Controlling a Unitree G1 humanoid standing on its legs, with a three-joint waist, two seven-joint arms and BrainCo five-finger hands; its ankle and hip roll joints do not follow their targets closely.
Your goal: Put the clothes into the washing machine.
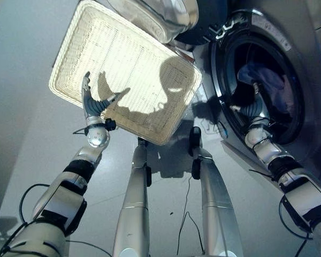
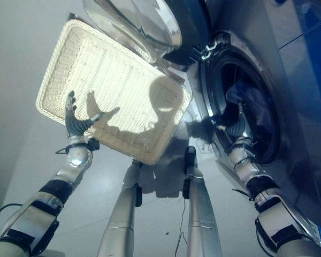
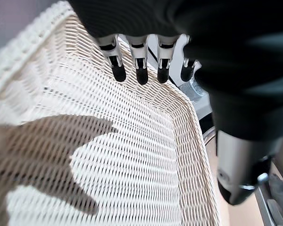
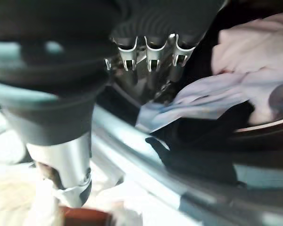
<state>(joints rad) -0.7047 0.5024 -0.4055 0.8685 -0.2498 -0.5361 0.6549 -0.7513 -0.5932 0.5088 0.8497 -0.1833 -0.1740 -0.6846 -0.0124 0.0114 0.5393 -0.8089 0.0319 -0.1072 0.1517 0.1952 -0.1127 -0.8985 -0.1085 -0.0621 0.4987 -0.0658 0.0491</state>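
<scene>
— Clothes (image 1: 267, 80): bluish and pale pieces heaped inside drum of washing machine (image 1: 305, 134), seen through round opening. In right wrist view, pale blue and pinkish cloth (image 4: 212, 101) bunched just past door rim.

— Right hand?

— Right hand (image 1: 251, 110) reaching over lower rim of opening, into drum. Fingers (image 4: 148, 59) pointing at cloth, tips lost in dark; spread, not pinching anything.

— Left hand?

— Left hand (image 1: 92, 104) raised above near edge of wicker basket (image 1: 166, 123), fingers straight and spread, thumb out to side, holding nothing. Dark tips (image 3: 141, 75) hanging over woven bottom in left wrist view.

— Basket itself?

— White, rectangular, on floor (image 1: 21, 123) just beside machine front, woven bottom bare. Machine's glass door (image 1: 155, 19) swung open, over far corner of basket.
</scene>
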